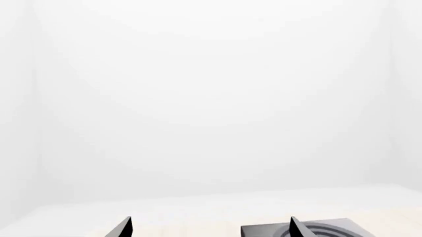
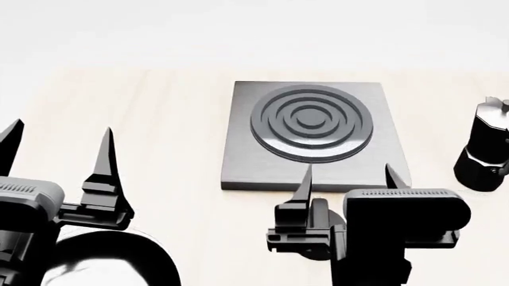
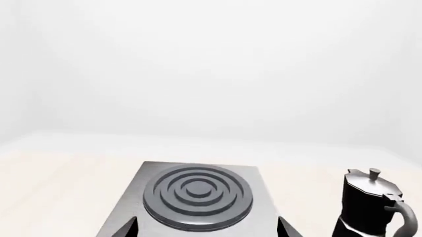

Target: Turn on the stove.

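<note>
The stove (image 2: 312, 122) is a flat grey square slab with raised dark concentric rings, lying mid-table in the head view. It also shows in the right wrist view (image 3: 196, 191) and, partly, in the left wrist view (image 1: 264, 231). Its small black knob is partly visible just in front of the slab; the right gripper's body covers part of it. My right gripper (image 2: 348, 170) is open and empty, its fingertips (image 3: 132, 224) over the slab's near edge on either side of the rings. My left gripper (image 2: 61, 128) is open and empty, left of the stove above bare table; it shows in the left wrist view too (image 1: 211, 223).
A black moka pot (image 2: 487, 149) stands right of the stove, also in the right wrist view (image 3: 366, 205). A black frying pan (image 2: 111, 262) lies at the near left under my left arm. The light wooden table (image 2: 175, 119) ends at a white backdrop.
</note>
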You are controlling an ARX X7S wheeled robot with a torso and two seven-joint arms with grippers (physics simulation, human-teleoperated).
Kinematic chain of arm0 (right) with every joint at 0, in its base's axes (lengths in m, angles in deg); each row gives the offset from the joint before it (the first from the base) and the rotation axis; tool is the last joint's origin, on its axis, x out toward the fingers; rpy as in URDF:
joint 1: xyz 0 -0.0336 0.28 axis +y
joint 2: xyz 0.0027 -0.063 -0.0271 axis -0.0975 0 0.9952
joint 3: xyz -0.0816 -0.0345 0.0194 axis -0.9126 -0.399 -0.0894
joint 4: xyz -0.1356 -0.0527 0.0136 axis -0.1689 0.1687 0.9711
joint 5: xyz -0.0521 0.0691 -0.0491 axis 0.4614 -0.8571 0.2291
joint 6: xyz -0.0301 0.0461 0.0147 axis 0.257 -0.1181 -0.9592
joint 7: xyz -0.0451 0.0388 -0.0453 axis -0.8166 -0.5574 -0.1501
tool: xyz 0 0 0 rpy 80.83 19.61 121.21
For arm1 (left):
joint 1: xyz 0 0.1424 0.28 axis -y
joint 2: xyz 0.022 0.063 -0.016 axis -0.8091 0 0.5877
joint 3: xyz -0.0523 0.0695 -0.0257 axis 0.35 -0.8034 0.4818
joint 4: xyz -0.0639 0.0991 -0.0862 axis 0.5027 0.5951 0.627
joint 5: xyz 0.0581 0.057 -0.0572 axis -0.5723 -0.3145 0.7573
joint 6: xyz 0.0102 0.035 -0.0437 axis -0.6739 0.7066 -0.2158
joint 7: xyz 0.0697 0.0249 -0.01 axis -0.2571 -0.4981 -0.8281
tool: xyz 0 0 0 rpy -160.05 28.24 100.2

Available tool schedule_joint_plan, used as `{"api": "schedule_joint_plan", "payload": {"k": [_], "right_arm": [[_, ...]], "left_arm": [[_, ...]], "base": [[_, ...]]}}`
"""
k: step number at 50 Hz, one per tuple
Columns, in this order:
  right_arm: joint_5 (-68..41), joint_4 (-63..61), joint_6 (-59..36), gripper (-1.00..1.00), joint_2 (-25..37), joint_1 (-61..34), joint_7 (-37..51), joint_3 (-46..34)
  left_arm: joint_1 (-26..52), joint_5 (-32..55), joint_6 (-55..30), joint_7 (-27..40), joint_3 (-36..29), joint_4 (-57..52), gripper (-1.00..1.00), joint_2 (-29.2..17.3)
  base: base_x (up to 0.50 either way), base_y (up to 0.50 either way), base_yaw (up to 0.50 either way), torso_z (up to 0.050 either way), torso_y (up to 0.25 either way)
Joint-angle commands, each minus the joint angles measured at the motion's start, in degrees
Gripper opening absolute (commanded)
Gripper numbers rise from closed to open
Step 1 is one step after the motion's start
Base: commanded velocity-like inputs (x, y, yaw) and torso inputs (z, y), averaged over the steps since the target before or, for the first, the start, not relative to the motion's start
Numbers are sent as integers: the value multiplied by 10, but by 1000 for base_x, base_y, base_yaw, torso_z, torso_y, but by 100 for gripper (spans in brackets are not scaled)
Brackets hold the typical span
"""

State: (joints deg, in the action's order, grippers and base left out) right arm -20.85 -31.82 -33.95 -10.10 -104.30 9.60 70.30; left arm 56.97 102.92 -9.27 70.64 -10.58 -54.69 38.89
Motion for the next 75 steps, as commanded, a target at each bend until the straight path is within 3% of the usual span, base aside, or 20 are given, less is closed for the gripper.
{"api": "schedule_joint_plan", "payload": {"k": [1, 17, 75], "right_arm": [[-13, 29, -18, 100, -6, -7, 2, 2], [-38, 67, -42, 100, -12, -18, -7, 2], [-31, 268, 36, 100, -24, -46, -20, -17]], "left_arm": [[0, 1, 6, 1, -2, 8, 100, -1], [2, 4, 3, 7, -7, 3, 100, -5], [5, 12, 14, 18, -19, 14, 100, -15]], "base": [[0, 0, 0, 0, 0], [0, 0, 0, 0, 0], [0, 0, 0, 0, 0]]}}
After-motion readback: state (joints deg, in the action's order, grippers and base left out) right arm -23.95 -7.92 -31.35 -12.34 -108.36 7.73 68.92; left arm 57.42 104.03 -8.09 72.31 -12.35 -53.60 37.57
